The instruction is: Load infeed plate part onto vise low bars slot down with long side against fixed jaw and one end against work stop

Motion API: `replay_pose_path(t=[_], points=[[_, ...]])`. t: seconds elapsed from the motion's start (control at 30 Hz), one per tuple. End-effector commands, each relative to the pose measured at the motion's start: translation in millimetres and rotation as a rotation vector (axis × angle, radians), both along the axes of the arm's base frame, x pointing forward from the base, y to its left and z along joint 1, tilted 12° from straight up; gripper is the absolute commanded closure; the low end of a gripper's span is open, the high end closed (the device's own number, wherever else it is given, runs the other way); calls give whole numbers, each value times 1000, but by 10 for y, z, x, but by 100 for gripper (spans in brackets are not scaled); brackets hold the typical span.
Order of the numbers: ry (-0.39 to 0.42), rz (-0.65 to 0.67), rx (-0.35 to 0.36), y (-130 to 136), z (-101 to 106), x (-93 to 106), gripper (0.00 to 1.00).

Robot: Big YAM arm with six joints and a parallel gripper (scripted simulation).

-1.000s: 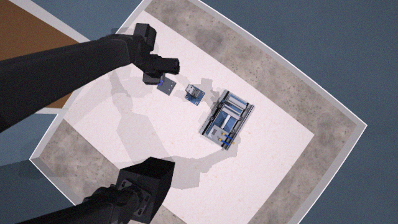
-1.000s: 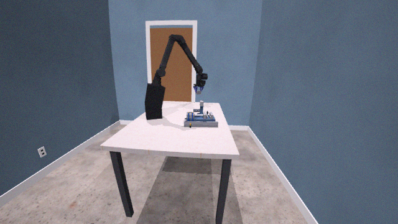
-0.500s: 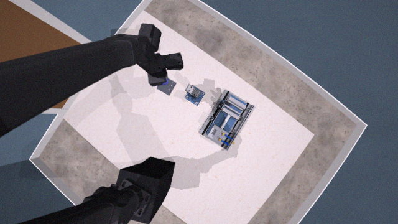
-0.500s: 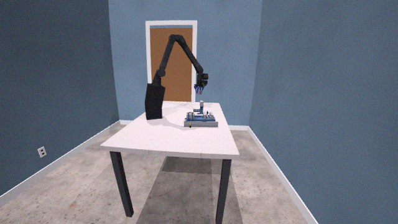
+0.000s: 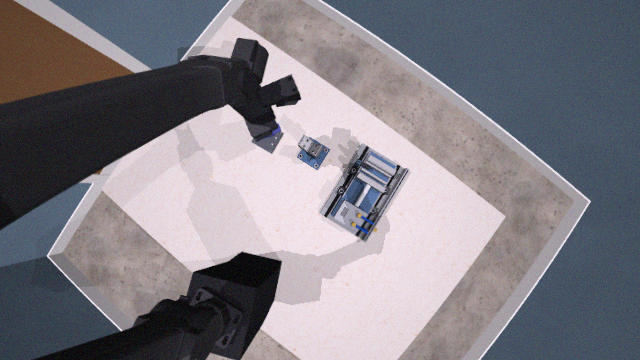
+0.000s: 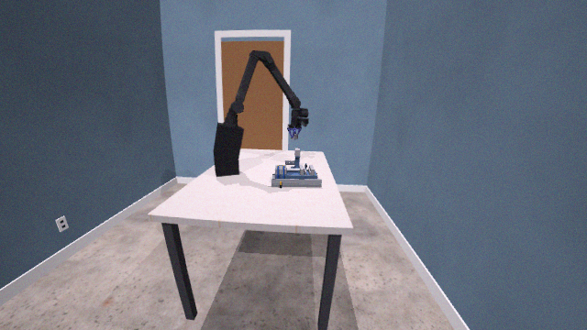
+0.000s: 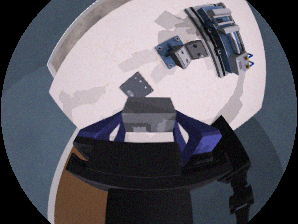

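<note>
Hanging above the table on the V-block's side of the vise, the block (image 6: 295,136) (image 7: 149,115) is grasped between the gripper's (image 5: 275,131) (image 6: 294,132) (image 7: 149,118) purple fingers, and it's well apart from the vise (image 5: 330,197) (image 6: 296,182) (image 7: 220,47)! The pincer is clenched on it from two opposite sides; which way the milled slot faces, I can't tell. Below sits the infeed plate (image 5: 270,143) (image 7: 136,85), grey and flat, farther from the vise than the V-block (image 5: 311,145) (image 6: 297,152) (image 7: 181,57). That one stands raised on its blue base (image 5: 312,159) (image 7: 164,52), between infeed plate and vise, nearer the vise. And the vise itself: jaws apart, a pale rod running lengthwise through its middle, blue tubes (image 5: 366,220) with yellow fittings at one end. Out we go to the arm (image 5: 150,95) (image 6: 282,82), arching high and bending down to the gripper, its black pedestal (image 5: 262,280) (image 6: 227,148) well apart from the vise. Under the vise spreads the white table (image 5: 280,215) (image 6: 252,206) (image 7: 90,70), and far beyond stands a brown door (image 6: 252,92).

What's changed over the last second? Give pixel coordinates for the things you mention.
The gripper (image 5: 275,131) (image 6: 294,133) (image 7: 149,112) shifted toward the V-block (image 5: 314,159) (image 7: 170,44), its wrist turning counterclockwise in the top view. Nothing visibly released; the part (image 7: 148,114) is gripped. Vise (image 5: 341,191) (image 6: 298,182) (image 7: 216,47) and infeed plate (image 5: 270,144) (image 7: 136,85) stayed put.
</note>
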State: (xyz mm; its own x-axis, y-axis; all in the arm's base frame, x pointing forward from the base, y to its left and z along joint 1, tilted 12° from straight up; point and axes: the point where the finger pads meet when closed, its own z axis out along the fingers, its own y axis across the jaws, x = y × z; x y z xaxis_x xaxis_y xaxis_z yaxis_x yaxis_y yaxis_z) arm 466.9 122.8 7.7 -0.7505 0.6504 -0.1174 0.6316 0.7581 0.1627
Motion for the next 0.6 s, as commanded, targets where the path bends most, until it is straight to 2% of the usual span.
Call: replay_pose_path(t=[0.0,0.4,0.57], points=[[-36,101,-9,-47,105,82,100],[-51,350,-64,-195,105,97,100],[-48,415,-78,-236,74,86,100]])
